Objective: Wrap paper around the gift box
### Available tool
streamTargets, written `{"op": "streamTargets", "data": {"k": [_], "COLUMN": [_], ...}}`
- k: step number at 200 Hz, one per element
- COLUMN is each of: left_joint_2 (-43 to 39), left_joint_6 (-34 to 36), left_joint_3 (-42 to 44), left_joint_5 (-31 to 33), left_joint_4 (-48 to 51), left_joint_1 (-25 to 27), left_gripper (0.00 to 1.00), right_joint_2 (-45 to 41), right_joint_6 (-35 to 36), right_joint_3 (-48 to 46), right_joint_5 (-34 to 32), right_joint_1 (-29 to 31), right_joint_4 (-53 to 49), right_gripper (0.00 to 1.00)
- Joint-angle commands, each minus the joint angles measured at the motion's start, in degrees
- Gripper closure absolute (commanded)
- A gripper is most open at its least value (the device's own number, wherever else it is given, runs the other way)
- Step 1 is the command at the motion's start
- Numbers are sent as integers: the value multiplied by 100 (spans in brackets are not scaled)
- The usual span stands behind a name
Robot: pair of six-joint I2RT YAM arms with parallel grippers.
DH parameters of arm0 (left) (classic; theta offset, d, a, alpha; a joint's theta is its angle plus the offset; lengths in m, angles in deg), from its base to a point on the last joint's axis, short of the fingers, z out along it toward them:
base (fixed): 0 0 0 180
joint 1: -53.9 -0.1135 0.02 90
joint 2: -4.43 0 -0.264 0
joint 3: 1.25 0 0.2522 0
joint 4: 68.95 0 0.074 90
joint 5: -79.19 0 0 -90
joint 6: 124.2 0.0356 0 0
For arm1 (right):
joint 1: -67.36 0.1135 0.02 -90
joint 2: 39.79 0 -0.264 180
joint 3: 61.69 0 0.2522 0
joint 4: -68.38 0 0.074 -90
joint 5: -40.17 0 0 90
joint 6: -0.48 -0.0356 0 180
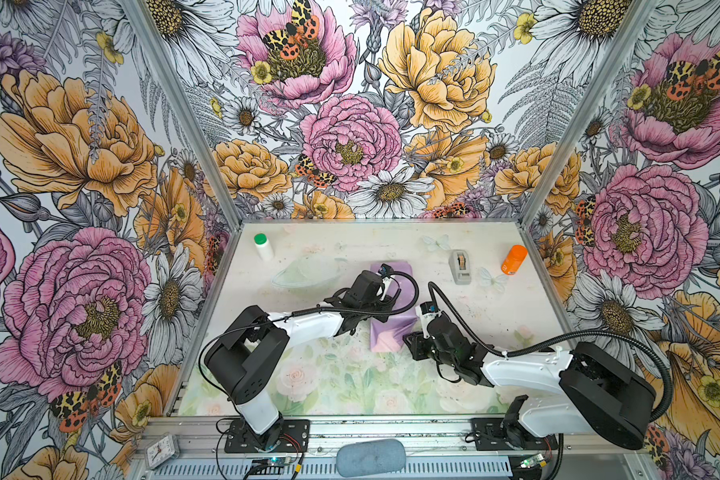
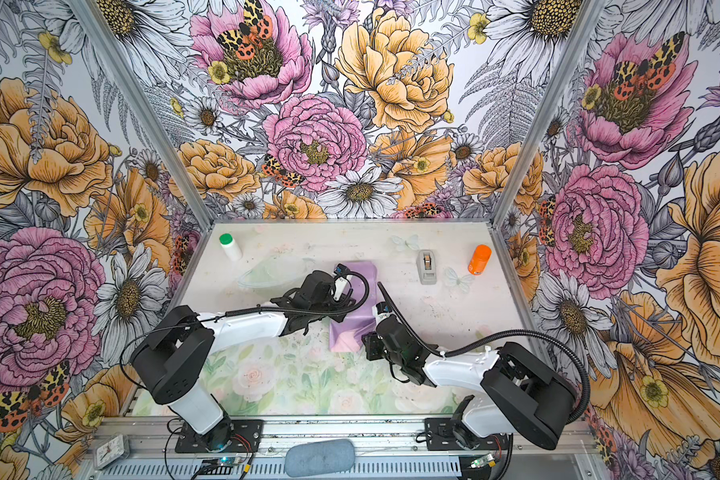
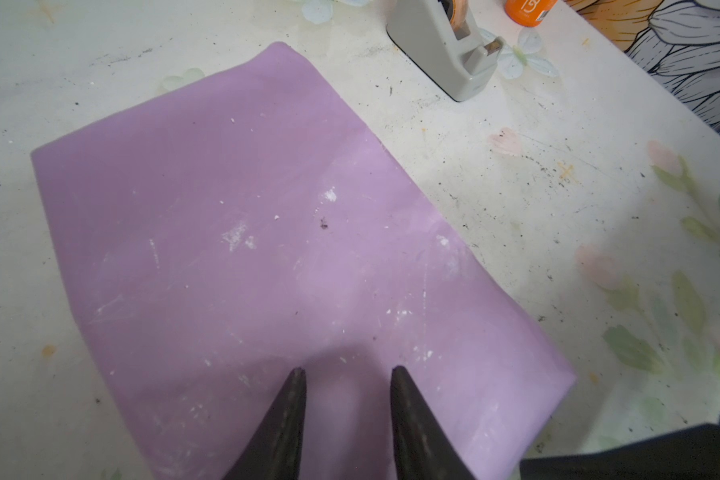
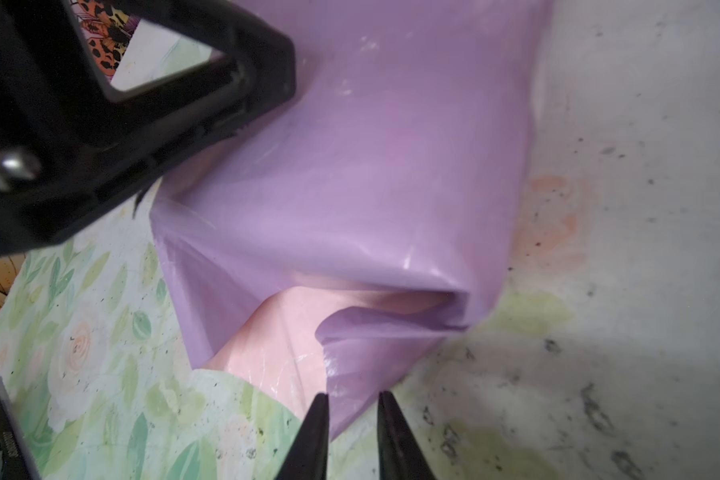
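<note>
Left wrist view: the left gripper [image 3: 346, 370], jaws part-spread, rests its tips on the lilac paper [image 3: 246, 208], likely pinning it over the gift box hidden beneath. The right gripper [image 4: 350, 397], jaws narrowly apart, straddles the paper's loose end, seemingly to pinch and fold it.

Enclosure: back wall [image 1: 350, 124], left wall [image 1: 59, 208] and right wall [image 1: 661, 208], all papered with large pink, orange and white flowers and moths. Aluminium posts [image 1: 184, 112] mark both rear corners. Tabletop [image 1: 391, 245]: white, scuffed, faded rose print toward the front. Aluminium rail [image 1: 391, 428] along the front edge. Lighting: even, diffuse.
</note>
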Motion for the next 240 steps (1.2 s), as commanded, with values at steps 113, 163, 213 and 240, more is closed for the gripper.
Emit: {"op": "streamTargets", "data": {"k": [113,163,213,240], "left_joint_2": [56,71,86,79], "left_joint_6": [-39,-36,-50,-54], "left_joint_3": [73,57,47,73], "left_joint_5": [-236,-243,-233,-208], "left_joint_4": [147,154,150,150], "left_joint_1": [87,103,123,126], "left_gripper": [65,65,65,65], "right_joint_2": [1327,1562,1761,1518], "right_joint_6": [26,118,26,-24], "right_joint_3": [767,893,677,314], "right_joint_5": [-281,-377,-271,-163], "right_joint_1": [23,26,38,80], "right_joint_4": [813,831,810,667], "right_gripper": [83,79,79,77]}}
